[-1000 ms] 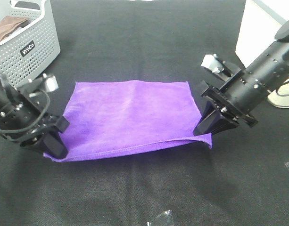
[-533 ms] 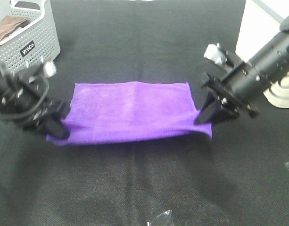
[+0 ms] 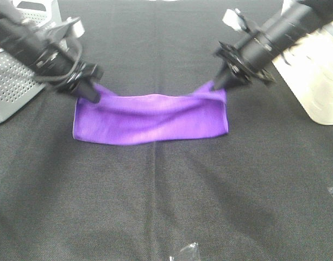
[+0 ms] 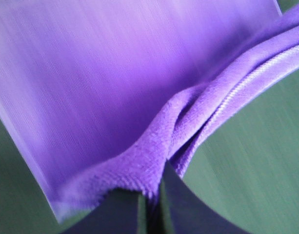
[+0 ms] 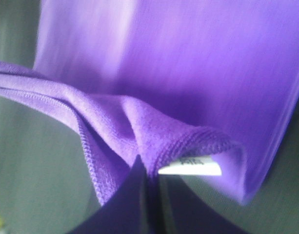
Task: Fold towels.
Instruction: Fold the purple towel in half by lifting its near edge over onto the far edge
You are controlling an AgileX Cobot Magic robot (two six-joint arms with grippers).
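On table (image 3: 155, 206): one towel (image 3: 150, 118), corners pinched by left gripper (image 3: 93, 96) and right gripper (image 3: 217, 85).
Near edge since carried rearward, folding it.

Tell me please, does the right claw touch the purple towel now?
Touching. The right wrist view shows the right claw closed on the corner of the purple towel, next to its white tag, with no gap.
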